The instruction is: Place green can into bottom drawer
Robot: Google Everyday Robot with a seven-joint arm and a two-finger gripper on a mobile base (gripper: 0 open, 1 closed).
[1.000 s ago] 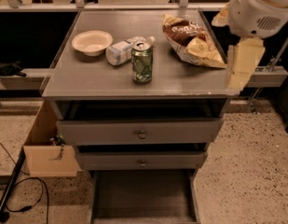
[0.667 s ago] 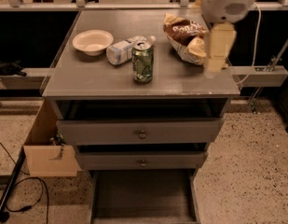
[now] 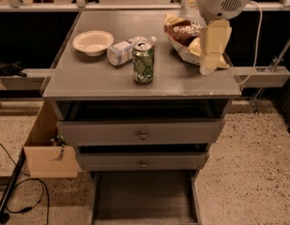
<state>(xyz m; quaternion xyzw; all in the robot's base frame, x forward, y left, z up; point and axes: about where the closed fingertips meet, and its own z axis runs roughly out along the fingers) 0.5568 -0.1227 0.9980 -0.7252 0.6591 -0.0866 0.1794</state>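
The green can (image 3: 143,63) stands upright near the front middle of the grey cabinet top (image 3: 88,81). It is green with a pale pattern and a silver top. The bottom drawer (image 3: 144,195) is pulled out at floor level and its dark grey interior shows nothing in it. My gripper (image 3: 207,68) hangs from the white arm over the right part of the cabinet top. It points down in front of the chip bags, to the right of the can and apart from it. It holds nothing that I can see.
A white bowl (image 3: 93,42) sits at the back left. A pale plastic bottle (image 3: 122,52) lies just behind the can. Chip bags (image 3: 182,32) sit at the back right. The two upper drawers (image 3: 142,135) are partly open. A cardboard box (image 3: 45,146) stands left of the cabinet.
The arm and gripper have moved left, from beyond the cabinet's right edge to over its right part, closer to the can. The can and drawers have not moved.
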